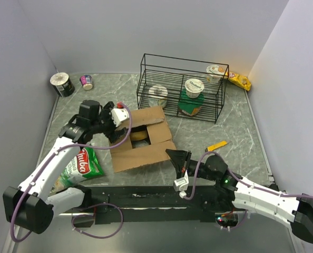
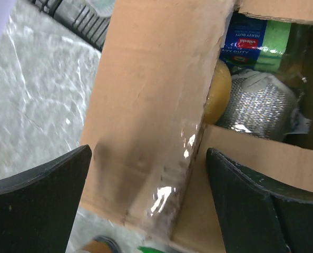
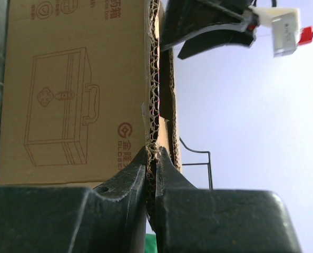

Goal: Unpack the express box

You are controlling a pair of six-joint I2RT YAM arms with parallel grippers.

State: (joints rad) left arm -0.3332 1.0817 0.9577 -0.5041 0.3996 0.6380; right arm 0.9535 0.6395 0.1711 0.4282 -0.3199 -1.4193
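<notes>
- A grey-green marbled table fills the floor of a small booth closed in by plain pale walls at the back and on both sides.
- The express box, brown corrugated cardboard, sits near the middle of the table with its top flaps folded outward.
- A black wire basket stands just behind the box. It holds a white lidded cup stacked on a jar, with a pale ring-shaped item beside them.
- Another cup is at the basket's upper right corner, and a yellow packet lies behind it.
- A round tub and a small pot sit in the back left corner.
- A green snack bag lies by the left arm, and a yellow strip lies to the right of the box.
- The left gripper is spread wide, with a taped box flap between its jaws but not clamped.
- Past that flap, inside the box, are a blue-and-green sponge pack, a yellow sponge and a silver scourer.
- The right gripper is pinched tight on the raw corrugated edge of a flap at the box's near right corner.
</notes>
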